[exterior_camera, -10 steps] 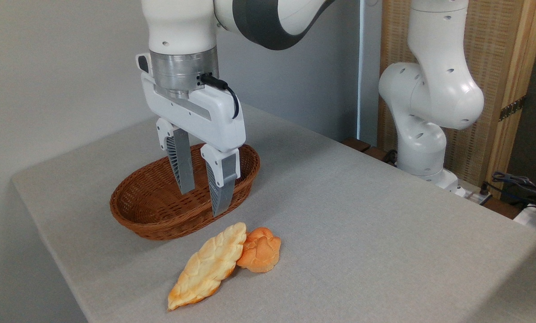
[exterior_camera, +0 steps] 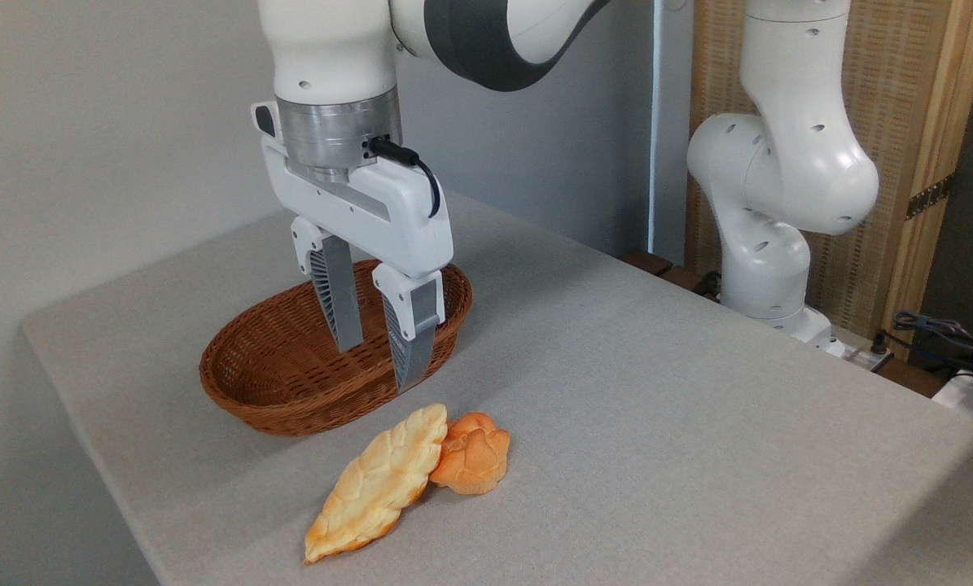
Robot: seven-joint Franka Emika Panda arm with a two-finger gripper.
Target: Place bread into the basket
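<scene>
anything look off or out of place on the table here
Only a small thing: the braided loaf leans against the round orange bun instead of lying apart. The basket sits upright and empty, nothing spilled or damaged; the open pincer holds nothing.

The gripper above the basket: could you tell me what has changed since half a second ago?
The gripper, open and empty, has shifted slightly to the right in the picture. The bread, the orange bun leaning against it and the basket have not moved.

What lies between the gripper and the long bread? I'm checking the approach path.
In the camera view, only the near rim of the basket and bare table lie between the open gripper and the bread.
</scene>
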